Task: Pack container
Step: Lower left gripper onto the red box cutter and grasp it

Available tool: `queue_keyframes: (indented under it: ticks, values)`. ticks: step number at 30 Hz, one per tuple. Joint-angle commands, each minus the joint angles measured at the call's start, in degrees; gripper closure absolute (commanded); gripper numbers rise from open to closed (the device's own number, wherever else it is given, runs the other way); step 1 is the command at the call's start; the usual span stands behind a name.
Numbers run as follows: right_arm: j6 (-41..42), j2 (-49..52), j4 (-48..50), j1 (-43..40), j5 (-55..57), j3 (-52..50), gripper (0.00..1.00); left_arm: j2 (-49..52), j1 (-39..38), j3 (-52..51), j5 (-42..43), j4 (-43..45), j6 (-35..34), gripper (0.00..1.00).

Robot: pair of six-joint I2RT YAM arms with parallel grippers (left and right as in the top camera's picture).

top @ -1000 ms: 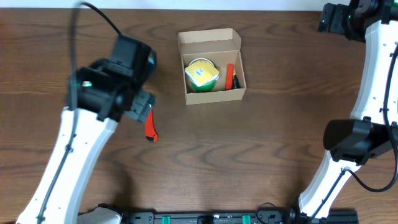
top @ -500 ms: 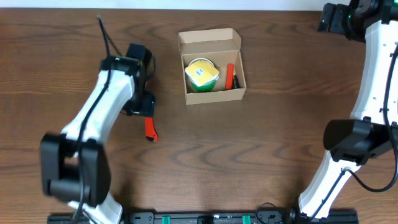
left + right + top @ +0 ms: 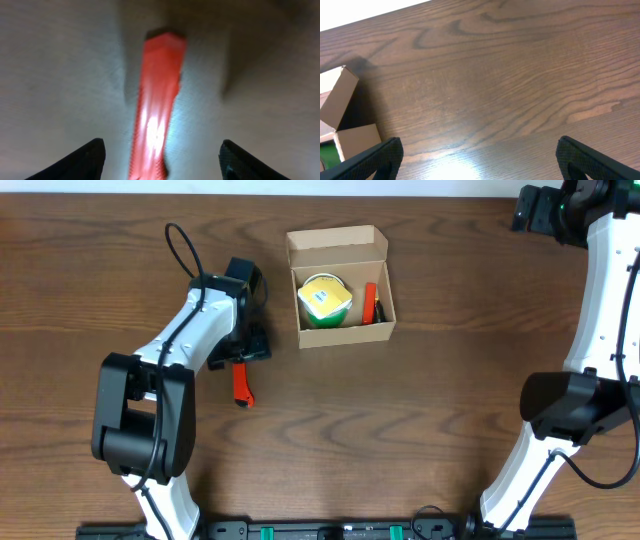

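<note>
Red utility knife: straddled by spread left claw; to be centred before being pinched for the box.

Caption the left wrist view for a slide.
Open left fingers on either side of a blurred red object lying on the table.

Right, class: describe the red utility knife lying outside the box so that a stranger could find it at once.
Find the cardboard box on the wooden table. Left of it, on bare wood, lies the red utility knife. A second red object sits inside the box; this one lies loose.
</note>
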Motion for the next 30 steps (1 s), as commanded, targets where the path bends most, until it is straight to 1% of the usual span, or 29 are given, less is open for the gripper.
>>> queue_keyframes:
  ticks: [1, 5, 9, 19, 24, 28, 30]
  values:
    - [0.7, 0.3, -0.1, 0.0, 0.0, 0.0, 0.01, 0.4, 0.0, -2.0, 1.7, 2.2, -2.8, 0.27]
    - [0.7, 0.3, -0.1, 0.0, 0.0, 0.0, 0.01, 0.4, 0.0, -5.0, 1.6, 5.9, -3.1, 0.27]
    - [0.7, 0.3, -0.1, 0.0, 0.0, 0.0, 0.01, 0.4, 0.0, -7.1, 1.6, 6.9, -2.8, 0.27]
    - [0.7, 0.3, -0.1, 0.0, 0.0, 0.0, 0.01, 0.4, 0.0, -8.7, 1.6, 6.4, 2.7, 0.28]
    - [0.7, 0.3, -0.1, 0.0, 0.0, 0.0, 0.01, 0.4, 0.3, -8.8, 1.6, 5.5, 7.3, 0.35]
    - [0.7, 0.3, -0.1, 0.0, 0.0, 0.0, 0.01, 0.4, 0.3, -8.8, 1.6, 5.5, 8.6, 0.42]
    - [0.7, 0.3, -0.1, 0.0, 0.0, 0.0, 0.01, 0.4, 0.3, -8.8, 1.6, 5.4, 8.8, 0.49]
